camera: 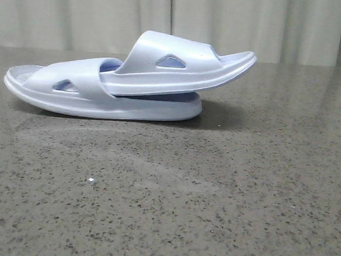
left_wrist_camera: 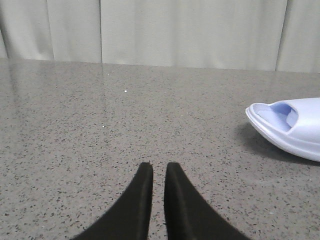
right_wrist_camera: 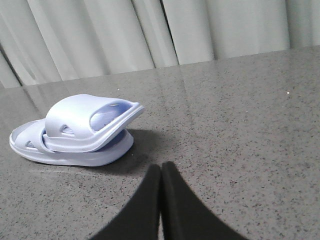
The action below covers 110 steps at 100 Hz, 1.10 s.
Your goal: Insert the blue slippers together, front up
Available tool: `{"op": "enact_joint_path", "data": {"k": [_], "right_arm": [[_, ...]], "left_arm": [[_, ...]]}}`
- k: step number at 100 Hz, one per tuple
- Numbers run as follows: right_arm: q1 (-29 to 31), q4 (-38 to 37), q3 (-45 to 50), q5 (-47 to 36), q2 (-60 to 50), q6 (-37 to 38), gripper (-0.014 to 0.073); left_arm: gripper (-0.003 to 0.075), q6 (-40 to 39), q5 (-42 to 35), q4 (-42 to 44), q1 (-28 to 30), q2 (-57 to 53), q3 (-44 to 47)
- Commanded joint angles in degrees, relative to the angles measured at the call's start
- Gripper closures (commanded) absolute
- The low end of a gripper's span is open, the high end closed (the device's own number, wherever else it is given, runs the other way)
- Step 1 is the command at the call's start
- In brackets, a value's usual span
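- You can see the blue slippers (camera: 127, 81) sitting on the far left part of the table (camera: 212, 201), close to the curtain (camera: 79, 10) at the back.
- The lower slipper (camera: 73, 92) lies flat on its sole, so it makes a steady base.
- The upper slipper (camera: 187, 62) has one end pushed under the strap of the lower one. That strap holds it, so its other end sticks out to the right and tips up a little off the table.
- Both slippers show their straps on top, not their soles. To me that looks like the "front up" the task asks for.
- Your left gripper (left_wrist_camera: 154, 172) hangs over bare table with nothing in it. Its two fingers sit almost together, with a thin gap between them. One end of the slippers shows off to one side, well apart from it.
- Your right gripper (right_wrist_camera: 161, 172) is pinched closed with nothing in it. The slippers are near it but not touching.
- Neither gripper touches the slippers, so the pair holds together on its own.
- I think the job looks done, or very nearly done.
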<state>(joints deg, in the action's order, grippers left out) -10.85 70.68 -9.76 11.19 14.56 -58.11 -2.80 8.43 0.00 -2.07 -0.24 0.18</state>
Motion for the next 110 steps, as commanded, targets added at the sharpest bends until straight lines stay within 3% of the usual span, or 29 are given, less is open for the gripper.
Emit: {"op": "enact_joint_path", "data": {"k": [1,34,44,49,61,67,82,97,110], "right_arm": [[-0.1,0.9,-1.5,-1.6,0.2,-0.7,0.0673],[-0.1,0.3,-0.9,-6.0,0.2,-0.7,0.0673],[-0.1,-13.1,-0.6,-6.4,0.2,1.3,0.0673],[0.0,-21.5,0.2,-8.1,0.2,9.9,0.0673],[1.4,-50.3,4.0,-14.2,-0.6,42.8,0.0673],[2.8,-60.5,6.1,-14.2,-2.1,51.8,0.0673],[6.2,-61.6,11.6,-14.6,-7.8,53.9,0.0673],[9.4,-64.2,11.5,-6.5,-16.0,53.9,0.0673],[10.9,-64.6,11.7,-5.4,-15.8,53.9,0.0673]], "left_arm": [[0.0705,0.1,-4.0,0.0,-0.5,-1.7,0.5],[0.0705,0.1,-4.0,0.0,-0.5,-1.7,0.5],[0.0705,0.1,-4.0,0.0,-0.5,-1.7,0.5],[0.0705,0.1,-4.0,0.0,-0.5,-1.7,0.5],[0.0705,0.1,-4.0,0.0,-0.5,-1.7,0.5],[0.0705,0.1,-4.0,0.0,-0.5,-1.7,0.5],[0.0705,0.1,-4.0,0.0,-0.5,-1.7,0.5],[0.0705,0.1,-4.0,0.0,-0.5,-1.7,0.5],[0.0705,0.1,-3.9,0.0,-0.5,-1.7,0.5]]}}
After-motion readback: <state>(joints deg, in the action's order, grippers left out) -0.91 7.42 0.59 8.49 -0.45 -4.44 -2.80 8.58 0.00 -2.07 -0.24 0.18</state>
